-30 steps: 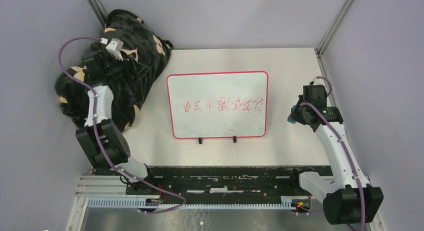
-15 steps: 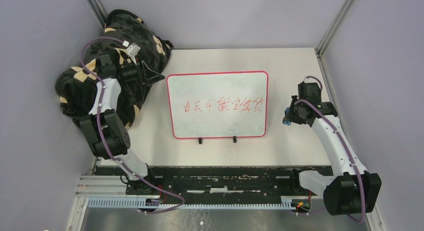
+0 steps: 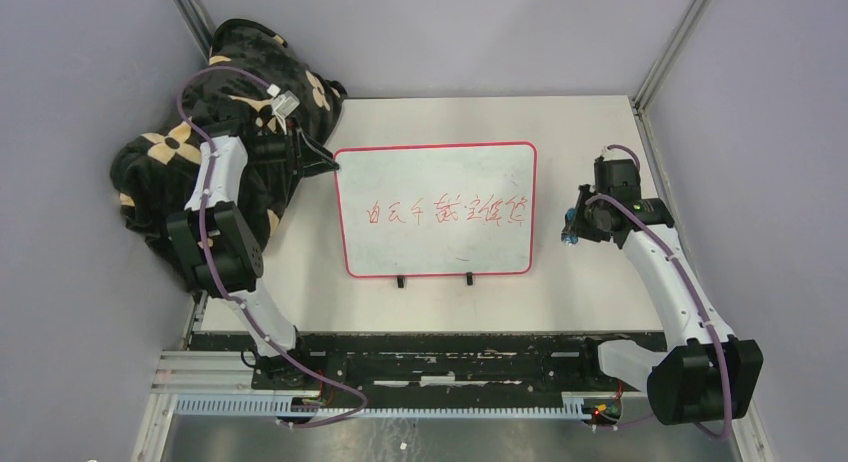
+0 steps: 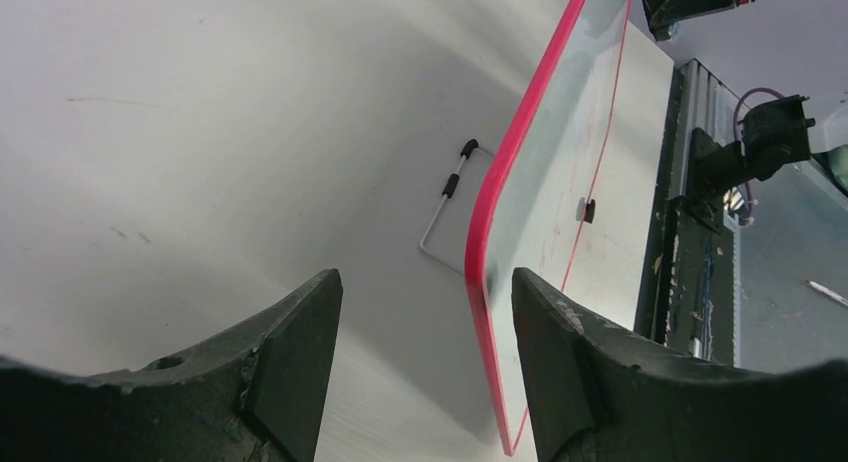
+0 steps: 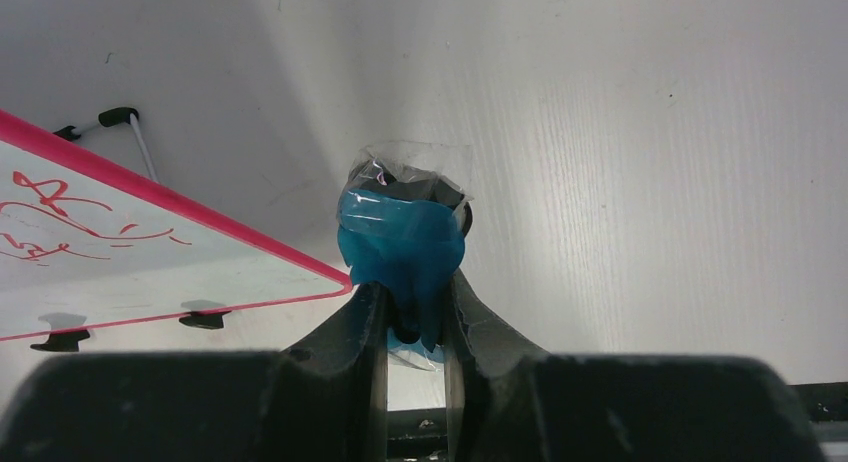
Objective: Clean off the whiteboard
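table [image 3: 600,132]: white, carries everything.
whiteboard [image 3: 435,177]: mid-table between my arms, black feet toward me, apparently propped on a wire stand [image 4: 440,217] behind it. The red writing [image 3: 447,212] is unerased.
handling: I judge it stiff, light and slick-faced, so it's likely to slide or tip under a wipe. Best hold is the pink rim at the far-left corner, never the face.
left tool [image 4: 425,322]: spread, at that corner. The rim lines up with the gap, not pinched as far as I can see.
right tool [image 5: 408,312]: pressed together on a blue lump [image 5: 400,237] in clear wrap, soft-looking, which I take for the eraser. It sits just beside the board's right edge, not touching.
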`<state>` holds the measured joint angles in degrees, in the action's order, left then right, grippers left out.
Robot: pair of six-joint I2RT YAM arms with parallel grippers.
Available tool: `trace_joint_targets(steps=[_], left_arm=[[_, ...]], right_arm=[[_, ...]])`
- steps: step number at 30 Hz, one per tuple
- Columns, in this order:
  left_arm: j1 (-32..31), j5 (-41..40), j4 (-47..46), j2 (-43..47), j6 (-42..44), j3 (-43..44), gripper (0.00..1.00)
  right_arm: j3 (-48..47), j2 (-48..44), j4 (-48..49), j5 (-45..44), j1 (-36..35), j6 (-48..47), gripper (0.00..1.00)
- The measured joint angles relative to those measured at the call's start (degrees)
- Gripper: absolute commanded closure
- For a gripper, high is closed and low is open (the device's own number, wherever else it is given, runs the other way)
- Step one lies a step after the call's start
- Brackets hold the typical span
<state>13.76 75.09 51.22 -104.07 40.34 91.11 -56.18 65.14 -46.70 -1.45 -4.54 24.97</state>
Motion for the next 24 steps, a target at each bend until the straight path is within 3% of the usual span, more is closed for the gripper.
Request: trace_joint_targets(steps=[11,24], left_arm=[[-1.4,1.6,25.8,-8.1,20.5,12.3,0.38],[-5.2,1.7,31.5,-8.7,25.2,12.9,0.46]], right_arm=[[0.0,0.3,0.6,0.0,-0.3,-0.4,0.8],[0.0,0.4,0.6,0.0,-0.6,-0.4,0.79]])
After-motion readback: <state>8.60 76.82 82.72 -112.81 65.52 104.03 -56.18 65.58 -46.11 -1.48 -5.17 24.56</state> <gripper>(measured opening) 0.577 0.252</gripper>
